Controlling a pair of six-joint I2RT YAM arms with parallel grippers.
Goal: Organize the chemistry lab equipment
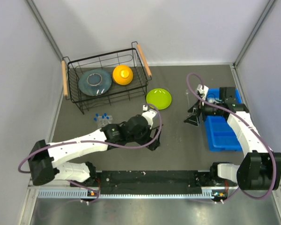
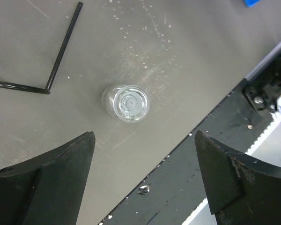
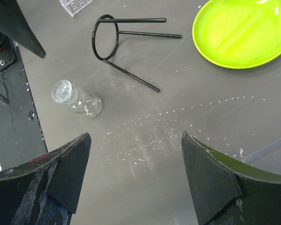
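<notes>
A tiny round clear glass vessel (image 2: pixel 126 102) lies on the dark mat, just beyond my open, empty left gripper (image 2: pixel 144 154). It also shows in the right wrist view (image 3: pixel 77 98), on its side. In the top view the left gripper (image 1: pixel 154 142) is at mid-table. My right gripper (image 1: pixel 193 118) is open and empty (image 3: pixel 135 154), high over bare mat beside the blue tray. Blue-capped test tubes (image 1: pixel 102 116) stand in a clear rack (image 1: pixel 105 121) behind the left arm. A thin glass rod (image 1: pixel 186 95) lies right of the lime plate. Goggles are not in view; the packet shows partly in the blue tray.
A black wire ring stand (image 3: pixel 117 42) lies tipped beside the vessel; its legs show in the left wrist view (image 2: pixel 56 51). A lime-green plate (image 1: pixel 158 98) sits mid-table. A wire basket (image 1: pixel 75 70) holds a grey plate (image 1: pixel 94 82) and an orange bowl (image 1: pixel 122 75). A blue tray (image 1: pixel 222 129) lies at the right.
</notes>
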